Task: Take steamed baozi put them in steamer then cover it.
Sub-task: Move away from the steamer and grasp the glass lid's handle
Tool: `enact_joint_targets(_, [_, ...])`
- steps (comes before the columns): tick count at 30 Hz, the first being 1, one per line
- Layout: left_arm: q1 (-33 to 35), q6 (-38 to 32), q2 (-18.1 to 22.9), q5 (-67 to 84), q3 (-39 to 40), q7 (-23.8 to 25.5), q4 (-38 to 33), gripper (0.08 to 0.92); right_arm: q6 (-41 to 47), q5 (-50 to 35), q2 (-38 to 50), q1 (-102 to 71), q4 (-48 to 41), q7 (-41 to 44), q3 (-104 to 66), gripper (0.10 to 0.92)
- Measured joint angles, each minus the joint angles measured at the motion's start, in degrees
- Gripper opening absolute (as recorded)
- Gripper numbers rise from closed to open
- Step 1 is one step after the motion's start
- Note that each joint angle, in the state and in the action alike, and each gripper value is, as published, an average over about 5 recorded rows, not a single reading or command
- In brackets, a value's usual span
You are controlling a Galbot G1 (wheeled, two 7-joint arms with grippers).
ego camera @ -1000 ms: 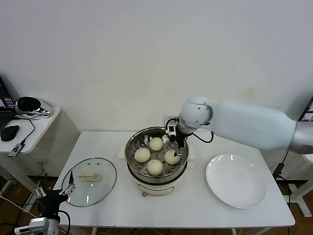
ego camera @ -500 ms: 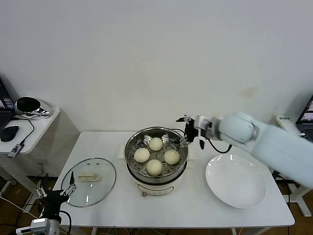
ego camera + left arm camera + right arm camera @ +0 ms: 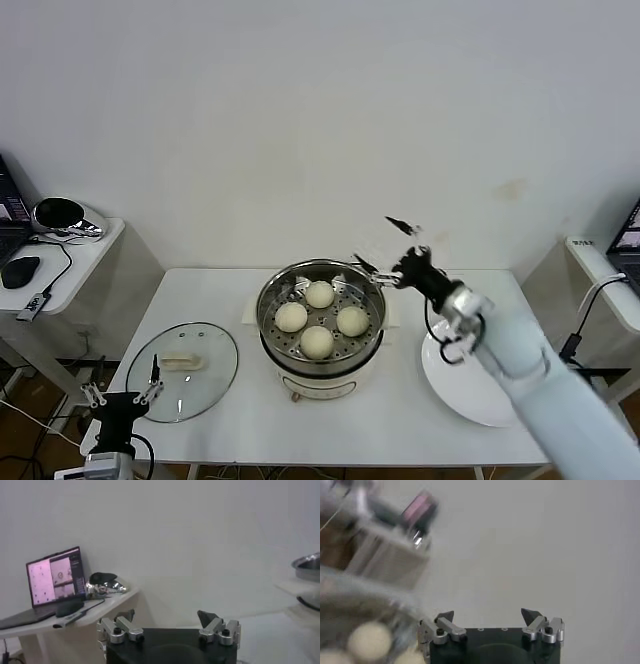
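head view: four steamed baozi [image 3: 319, 319] sit in the steamer [image 3: 320, 330]; the cover [image 3: 183, 371] lies on the bench [image 3: 400, 420], where its glass could slip in a poor grasp. right gripper [image 3: 385, 250] hangs beside the rim, spread wide, empty. left wrist view: left gripper [image 3: 169, 622] low, wide, empty. right wrist view: buns blurred below.

baozi [image 3: 318, 341]: four, in steamer [image 3: 320, 375]; steamer: uncovered; cover [image 3: 183, 371]: flat on table, left
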State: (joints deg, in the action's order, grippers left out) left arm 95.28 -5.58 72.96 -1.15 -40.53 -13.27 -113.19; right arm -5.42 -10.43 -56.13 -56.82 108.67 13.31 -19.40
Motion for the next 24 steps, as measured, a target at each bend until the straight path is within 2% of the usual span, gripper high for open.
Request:
enact_joint_targets(10, [2.81,-1.70,-4.61,-18.12,-2.95,1.35,1.32,0.823,-5.72,3.46,-14.88,-22.86,5.10,-2.79,-18.19,0.823])
enact_joint_targets(18, [6.12,-4.99,-9.09,-39.67,-6.97,1.08,4.88,0.823,-6.55,3.53,-20.09,-29.84,7.08,-6.24,-26.98,0.823])
enact_joint_targets(24, [3.75,-6.77,-11.11,-53.28,-5.75,1.81,9.76,0.823,-7.09,3.42,-22.21,-32.45,7.37,-8.04,-30.54,0.823])
